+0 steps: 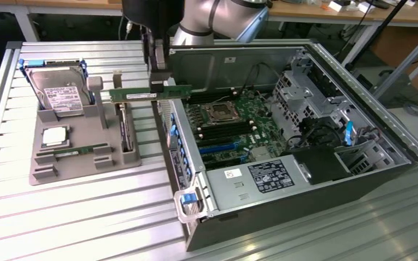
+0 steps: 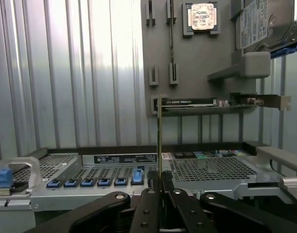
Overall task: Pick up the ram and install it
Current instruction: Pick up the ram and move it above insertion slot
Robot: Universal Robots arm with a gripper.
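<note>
The ram point(image 1: 133, 94) is a long, thin green stick held level in the air over the left wall of the open computer case point(image 1: 267, 179). It hangs between the grey holder tray point(image 1: 85, 163) and the motherboard point(image 1: 231, 125). My gripper point(image 1: 159, 87) comes down from above and is shut on the stick near its middle. In the wrist view the ram point(image 2: 159, 136) appears edge-on as a thin line rising from between the black fingertips of the gripper point(image 2: 160, 180).
The grey tray holds a hard drive point(image 1: 60, 92), a square silver processor point(image 1: 55, 136), a green card with a metal bracket point(image 2: 221, 103) and another green stick point(image 1: 82, 149). The case lies on its side on a ribbed aluminium table point(image 1: 85, 217), with drive cages and cables at the exterior view's right.
</note>
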